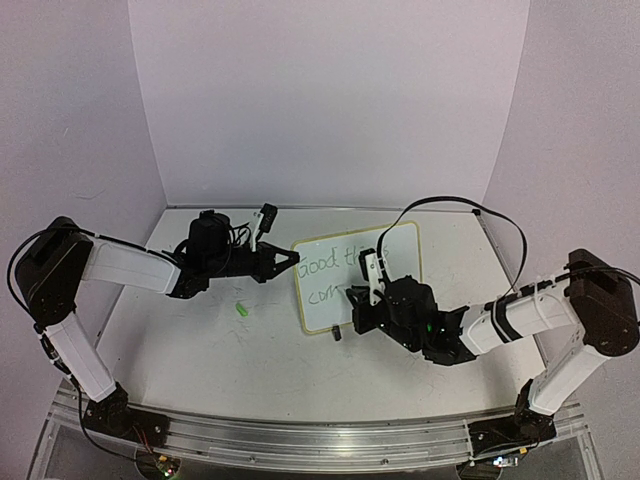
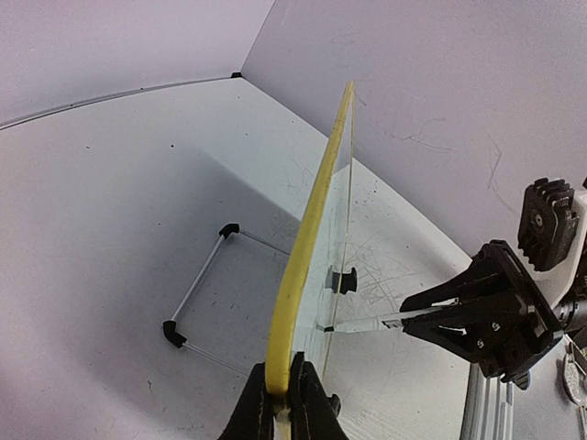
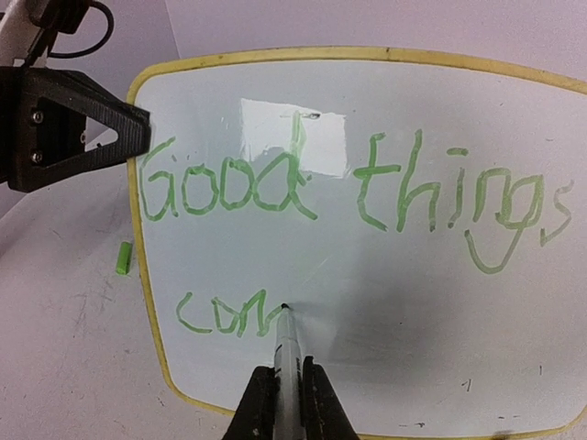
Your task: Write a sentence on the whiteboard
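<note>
The whiteboard [image 1: 330, 300] stands tilted on the table, its yellow rim [image 2: 307, 238] pinched at the left edge by my left gripper [image 2: 286, 385], which is shut on it. The sentence [image 3: 348, 188] is in green: "Good things" on the top line and "com" [image 3: 225, 313] below it. My right gripper [image 3: 289, 385] is shut on a marker [image 3: 289, 344], and the marker's tip touches the board just right of the last stroke. From above, the right gripper [image 1: 352, 298] covers part of the writing.
A small green marker cap [image 1: 242, 311] lies on the table left of the board. The board's wire stand with black feet [image 2: 197, 293] rests behind it. Purple walls close in the back and sides.
</note>
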`<state>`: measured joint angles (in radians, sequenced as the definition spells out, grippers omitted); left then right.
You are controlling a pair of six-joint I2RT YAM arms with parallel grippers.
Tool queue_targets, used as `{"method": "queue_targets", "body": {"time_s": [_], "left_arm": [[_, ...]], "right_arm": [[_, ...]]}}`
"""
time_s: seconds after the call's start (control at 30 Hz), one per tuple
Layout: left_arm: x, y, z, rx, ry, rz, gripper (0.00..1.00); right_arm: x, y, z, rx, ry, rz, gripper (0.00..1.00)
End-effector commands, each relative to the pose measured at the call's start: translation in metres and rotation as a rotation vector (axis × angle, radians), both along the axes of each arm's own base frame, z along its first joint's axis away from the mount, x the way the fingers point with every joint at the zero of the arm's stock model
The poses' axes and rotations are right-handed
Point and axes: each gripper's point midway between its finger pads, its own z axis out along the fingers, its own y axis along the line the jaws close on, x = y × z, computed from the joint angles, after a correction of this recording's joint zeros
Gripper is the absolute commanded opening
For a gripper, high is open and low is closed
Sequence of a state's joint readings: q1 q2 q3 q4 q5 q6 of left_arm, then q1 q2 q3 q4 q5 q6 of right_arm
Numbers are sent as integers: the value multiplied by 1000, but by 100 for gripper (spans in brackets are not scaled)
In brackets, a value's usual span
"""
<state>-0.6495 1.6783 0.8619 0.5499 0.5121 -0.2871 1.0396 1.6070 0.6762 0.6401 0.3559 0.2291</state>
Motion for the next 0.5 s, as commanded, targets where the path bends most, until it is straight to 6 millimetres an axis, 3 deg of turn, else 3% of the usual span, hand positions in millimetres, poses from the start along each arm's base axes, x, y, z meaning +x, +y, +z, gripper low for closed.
{"method": "queue_targets", "body": {"time_s": [0.0,0.47], "left_arm": [[12,3,18,19,-93,40,0],[13,2,17,19,-92,38,0]], "right_arm": [[9,-7,22,36,-39,-61,0],[-3,-8,-12,7,69,-27,0]]}}
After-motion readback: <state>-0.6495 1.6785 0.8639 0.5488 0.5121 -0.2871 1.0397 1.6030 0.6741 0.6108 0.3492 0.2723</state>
